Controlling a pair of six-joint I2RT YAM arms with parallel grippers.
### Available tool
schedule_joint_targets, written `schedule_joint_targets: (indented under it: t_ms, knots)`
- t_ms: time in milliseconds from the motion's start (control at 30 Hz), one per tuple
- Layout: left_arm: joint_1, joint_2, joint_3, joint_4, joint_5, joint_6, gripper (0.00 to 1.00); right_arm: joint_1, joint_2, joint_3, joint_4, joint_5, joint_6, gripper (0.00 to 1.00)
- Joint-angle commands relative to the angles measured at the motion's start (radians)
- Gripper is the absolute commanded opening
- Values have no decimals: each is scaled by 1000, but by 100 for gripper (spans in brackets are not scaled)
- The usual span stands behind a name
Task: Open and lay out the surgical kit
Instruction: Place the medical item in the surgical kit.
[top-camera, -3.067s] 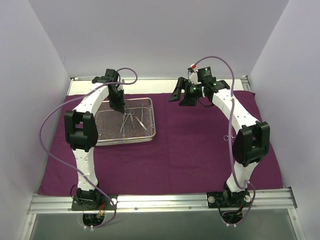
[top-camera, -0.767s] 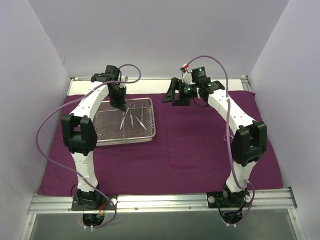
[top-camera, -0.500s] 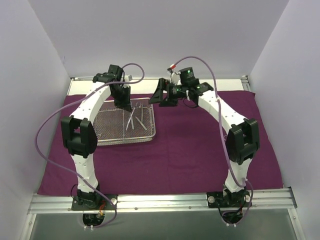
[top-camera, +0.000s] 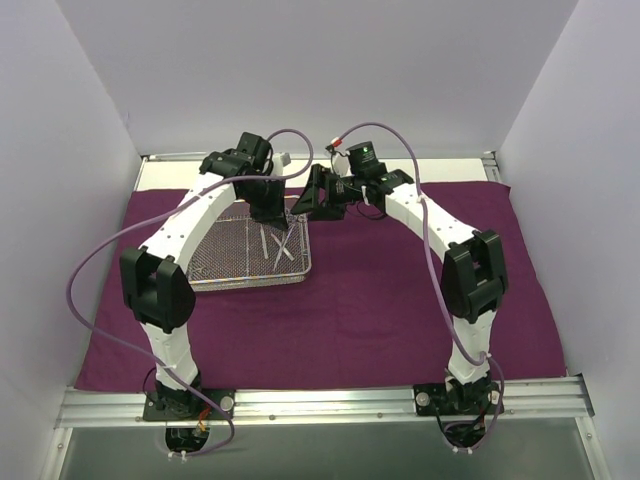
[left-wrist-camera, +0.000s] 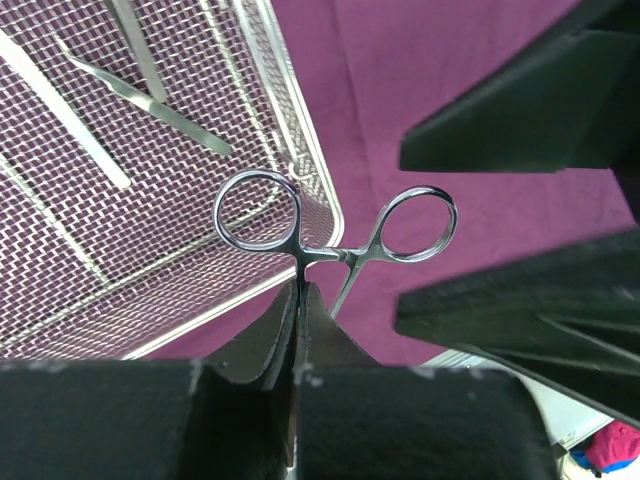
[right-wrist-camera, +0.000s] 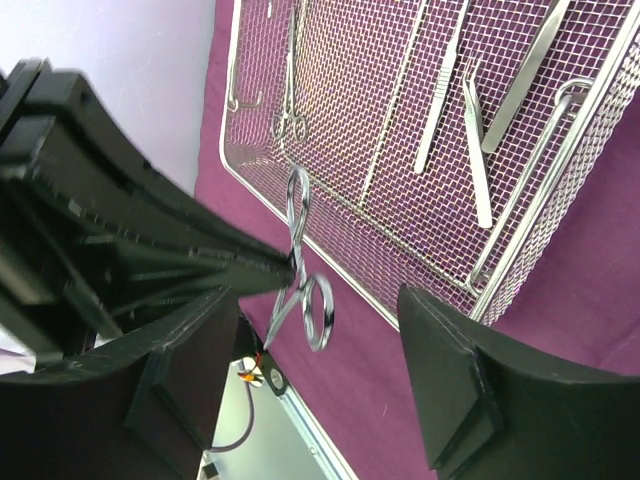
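One scissor-handled forceps (left-wrist-camera: 325, 256) is clamped between the closed fingers of the left gripper (left-wrist-camera: 297, 300), its two rings jutting past the fingertips. The right gripper (right-wrist-camera: 315, 300) has its fingers spread apart on either side of one ring, though contact cannot be judged. Below both sets of fingers lies one wire-mesh tray (top-camera: 225, 255) holding three tweezers (right-wrist-camera: 478, 160) and a second forceps (right-wrist-camera: 291, 100), on the one purple cloth (top-camera: 400, 300).

No legible text, labels or numbers visible.
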Motion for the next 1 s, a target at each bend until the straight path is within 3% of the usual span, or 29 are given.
schedule_joint_targets:
  t_ms: [0, 100, 200, 233, 267, 600, 633, 667, 733, 967]
  knots:
    - [-18, -59, -1, 22, 16, -24, 2, -4, 3, 12, 31, -2, 16, 63]
    - [-26, -70, -9, 32, 17, -31, 2, -4, 6, -5, 54, -25, 39, 49]
    - [-31, -76, -5, 36, 21, -34, 2, -2, -1, -35, 100, -60, 70, 26]
    - [-31, -75, -1, 38, 24, -34, 2, -5, -9, -58, 121, -66, 76, 12]
    - [-31, -75, 6, 38, 22, -34, 2, -5, -14, -71, 134, -71, 84, 8]
    - [-29, -62, 48, 29, 45, -34, 3, -11, -49, -121, 148, -68, 97, 0]
    - [-25, -67, 49, 19, 44, -33, 26, -16, -63, -126, 154, -60, 108, 0]
    - [-20, -90, 42, 32, 41, -36, 44, -31, -70, -143, 154, -67, 116, 0]
    - [-5, -128, -20, 67, 65, -31, 66, -50, -105, -169, 229, -84, 133, 0]
    - [31, -284, -225, 249, 264, -19, 71, -129, -239, -281, 389, -178, 196, 0]
